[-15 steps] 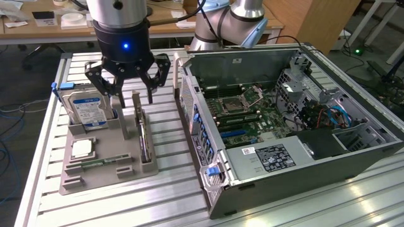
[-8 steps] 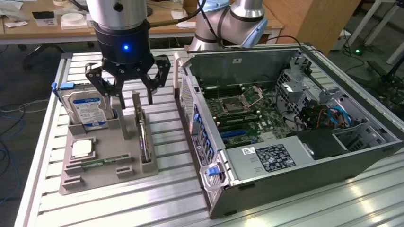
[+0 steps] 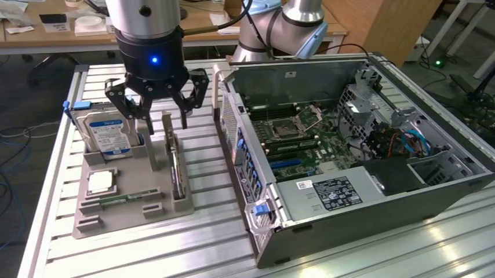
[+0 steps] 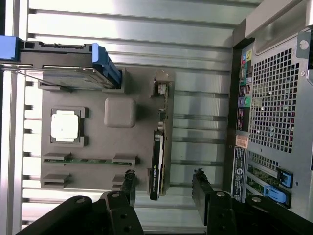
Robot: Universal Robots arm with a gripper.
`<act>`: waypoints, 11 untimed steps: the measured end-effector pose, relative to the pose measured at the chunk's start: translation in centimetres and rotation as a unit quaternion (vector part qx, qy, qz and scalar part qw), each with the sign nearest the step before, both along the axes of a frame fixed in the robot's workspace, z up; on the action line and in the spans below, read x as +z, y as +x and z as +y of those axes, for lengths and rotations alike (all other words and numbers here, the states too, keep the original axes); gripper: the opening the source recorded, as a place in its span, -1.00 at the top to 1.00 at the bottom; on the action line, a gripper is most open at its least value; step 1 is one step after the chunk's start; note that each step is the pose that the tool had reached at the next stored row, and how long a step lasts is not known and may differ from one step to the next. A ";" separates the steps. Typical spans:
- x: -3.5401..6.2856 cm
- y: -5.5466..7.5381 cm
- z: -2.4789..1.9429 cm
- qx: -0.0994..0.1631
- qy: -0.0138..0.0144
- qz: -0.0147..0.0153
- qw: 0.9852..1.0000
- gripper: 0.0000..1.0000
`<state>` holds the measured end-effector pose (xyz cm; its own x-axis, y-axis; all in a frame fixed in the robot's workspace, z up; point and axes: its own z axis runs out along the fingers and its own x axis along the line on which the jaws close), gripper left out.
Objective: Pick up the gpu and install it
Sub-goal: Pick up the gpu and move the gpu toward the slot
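The gpu [image 3: 175,165] stands on its long edge in a slot of the grey holder tray [image 3: 143,179], a thin black card with its silver bracket at the far end. In the wrist view the gpu [image 4: 159,152] shows edge-on, bracket [image 4: 162,90] away from the fingers. My gripper [image 3: 164,124] hangs open above the card's middle, a finger on each side and nothing between them. Its black fingertips [image 4: 129,180] straddle the card's line in the wrist view, gripper [image 4: 164,182] centred over it.
The tray [image 4: 98,144] also holds a hard drive [image 3: 108,136] with a blue-white label, a CPU [image 3: 101,182] and a memory stick [image 3: 120,198]. An open PC case [image 3: 433,174] lies to the exterior view's right, motherboard [image 3: 309,139] exposed. Everything rests on a slatted aluminium table [image 3: 193,243].
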<state>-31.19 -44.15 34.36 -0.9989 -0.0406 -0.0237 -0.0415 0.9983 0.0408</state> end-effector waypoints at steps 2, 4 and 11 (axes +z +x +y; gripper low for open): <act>-0.05 0.0 0.00 0.000 0.000 0.000 1.000 -0.18; -0.11 0.0 -0.01 0.000 0.000 0.000 1.000 -0.18; -0.33 0.0 -0.03 0.000 0.000 0.000 1.000 -0.18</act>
